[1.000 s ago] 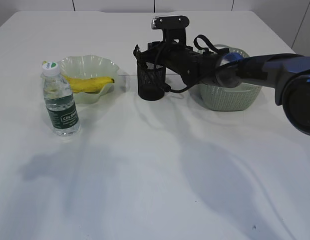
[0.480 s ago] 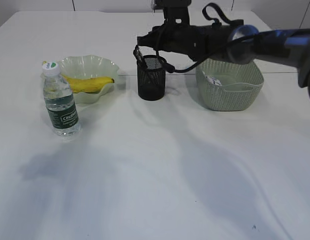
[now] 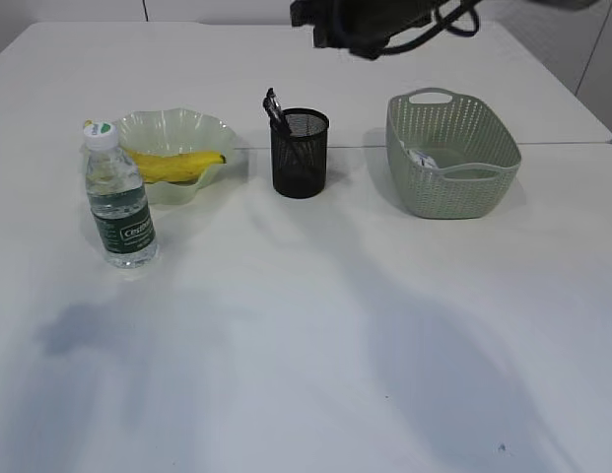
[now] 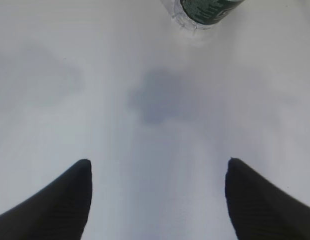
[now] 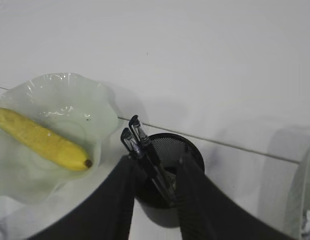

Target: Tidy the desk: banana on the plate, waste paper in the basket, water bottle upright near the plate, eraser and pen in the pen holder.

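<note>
The banana point(image 3: 177, 164) lies in the pale-green ruffled plate point(image 3: 177, 120); both also show in the right wrist view, banana point(image 5: 42, 142) and plate point(image 5: 65, 85). The water bottle point(image 3: 121, 202) stands upright in front of the plate, and its base shows in the left wrist view point(image 4: 204, 10). Two pens point(image 3: 276, 106) stand in the black mesh pen holder point(image 3: 300, 163). The waste paper point(image 3: 421, 158) lies in the green basket point(image 3: 453, 187). My right gripper point(image 5: 155, 159) is open and empty, high above the pen holder point(image 5: 189, 150). My left gripper point(image 4: 158, 161) is open over bare desk. The eraser is hidden.
The right arm point(image 3: 370, 25) hangs at the top edge of the exterior view, above the pen holder and basket. The white desk point(image 3: 306, 345) stretches toward the front. A seam runs across the desk behind the holder.
My right arm has lifted up and away from the pen holder, from rim height to the top edge of the view. The pens stay in the holder. Nothing else moved.
</note>
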